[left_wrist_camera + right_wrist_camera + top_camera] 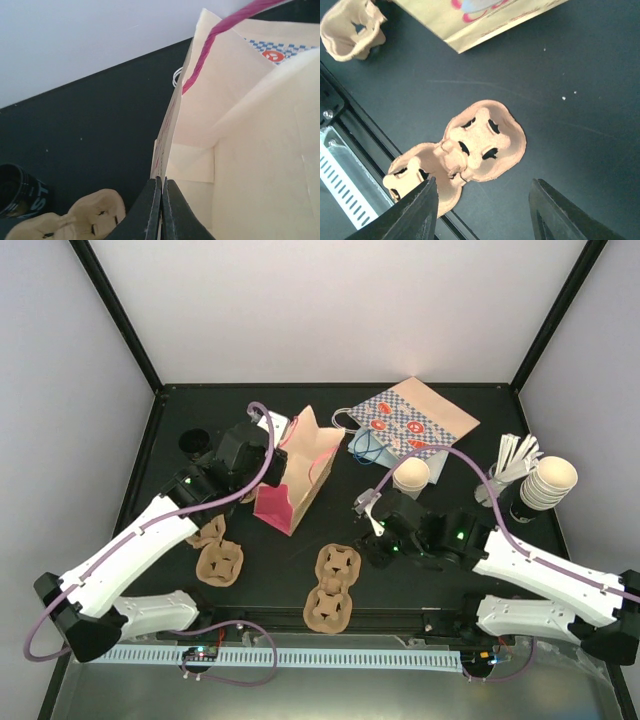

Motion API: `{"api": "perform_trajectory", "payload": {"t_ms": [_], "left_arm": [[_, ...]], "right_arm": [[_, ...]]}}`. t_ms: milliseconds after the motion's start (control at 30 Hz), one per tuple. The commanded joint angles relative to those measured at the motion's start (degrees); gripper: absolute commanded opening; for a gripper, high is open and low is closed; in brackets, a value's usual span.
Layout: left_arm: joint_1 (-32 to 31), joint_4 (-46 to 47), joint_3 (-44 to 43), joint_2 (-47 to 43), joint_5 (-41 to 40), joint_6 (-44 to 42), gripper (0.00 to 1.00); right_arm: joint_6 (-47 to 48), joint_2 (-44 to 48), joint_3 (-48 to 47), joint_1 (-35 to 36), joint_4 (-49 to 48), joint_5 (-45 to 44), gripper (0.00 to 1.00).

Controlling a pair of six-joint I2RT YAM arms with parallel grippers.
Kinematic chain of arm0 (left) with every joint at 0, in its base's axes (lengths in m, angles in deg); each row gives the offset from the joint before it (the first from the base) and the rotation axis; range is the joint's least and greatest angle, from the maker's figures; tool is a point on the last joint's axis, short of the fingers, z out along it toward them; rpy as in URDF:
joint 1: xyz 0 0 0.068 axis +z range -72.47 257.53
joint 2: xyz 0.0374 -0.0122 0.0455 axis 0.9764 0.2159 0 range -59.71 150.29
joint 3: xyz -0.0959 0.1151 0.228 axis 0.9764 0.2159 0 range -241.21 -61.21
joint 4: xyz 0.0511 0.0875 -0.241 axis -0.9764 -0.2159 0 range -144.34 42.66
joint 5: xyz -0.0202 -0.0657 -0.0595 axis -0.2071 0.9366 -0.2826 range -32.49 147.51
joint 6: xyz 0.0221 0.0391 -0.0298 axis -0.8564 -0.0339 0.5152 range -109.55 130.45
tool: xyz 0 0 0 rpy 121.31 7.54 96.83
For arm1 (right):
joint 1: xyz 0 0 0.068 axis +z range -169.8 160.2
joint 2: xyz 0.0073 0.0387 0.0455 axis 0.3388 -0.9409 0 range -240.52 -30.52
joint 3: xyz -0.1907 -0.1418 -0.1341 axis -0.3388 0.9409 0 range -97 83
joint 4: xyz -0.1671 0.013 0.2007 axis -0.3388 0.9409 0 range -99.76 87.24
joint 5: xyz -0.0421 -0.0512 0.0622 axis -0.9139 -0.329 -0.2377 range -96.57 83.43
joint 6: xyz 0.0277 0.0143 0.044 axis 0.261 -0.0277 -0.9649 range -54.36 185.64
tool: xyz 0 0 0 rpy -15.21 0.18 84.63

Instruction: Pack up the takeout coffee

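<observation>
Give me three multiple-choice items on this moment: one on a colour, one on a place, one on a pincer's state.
1. Outside, the upright bag is: A green; B pink; C black.
2. The white paper cup is: A inside that bag; B upright on the table by the patterned bag; C tipped over at the table's near edge.
3. The right pincer is: A open and empty, over a carrier; B shut on the cup; C shut on the bag.

Key: B, its side shows pink from above; B, it stands beside the flat bag; A, the jaws stand apart with nothing between.
</observation>
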Motion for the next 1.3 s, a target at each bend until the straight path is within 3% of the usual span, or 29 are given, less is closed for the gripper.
{"api": "perform_trajectory", "payload": {"t_ms": [0, 267, 433, 567, 767, 833, 1067, 1267], "left_arm": [[2.3, 2.8, -4.0, 2.3, 5.5, 7.3, 0.02], [7.5, 8.7, -4.2, 5.7, 14.8, 13.2, 0.02], [8.9, 8.2, -3.6, 7.7, 15.7, 13.0, 0.15], [9.0, 5.3, -4.7, 7.6, 17.9, 11.5, 0.39], [9.0, 4.0, -2.9, 1.5, 19.2, 8.9, 0.88], [8.9, 3.3, -2.3, -1.0, 19.7, 8.5, 0.98], [8.9, -4.0, -4.9, -8.0, 22.7, 8.5, 0.99], [9.0, -16.0, -6.6, -12.8, 25.3, 11.3, 0.99]], "right_arm": [[0.6, 0.2, 2.3, -0.1, -3.3, 1.7, 0.53], [-0.4, 0.0, 5.5, -0.1, -5.4, 2.5, 0.54], [-1.1, -0.6, 8.2, -0.1, -7.0, 3.5, 0.56], [-1.1, -1.4, 9.2, -0.1, -8.0, 3.8, 0.58], [-0.5, -3.5, 9.6, -0.1, -9.9, 4.6, 0.58], [-0.3, -4.2, 9.7, -0.1, -10.5, 4.9, 0.59], [-0.6, -6.2, 10.3, -0.1, -12.7, 5.6, 0.65], [-1.5, -7.3, 11.0, -0.1, -13.7, 5.8, 0.71]]}}
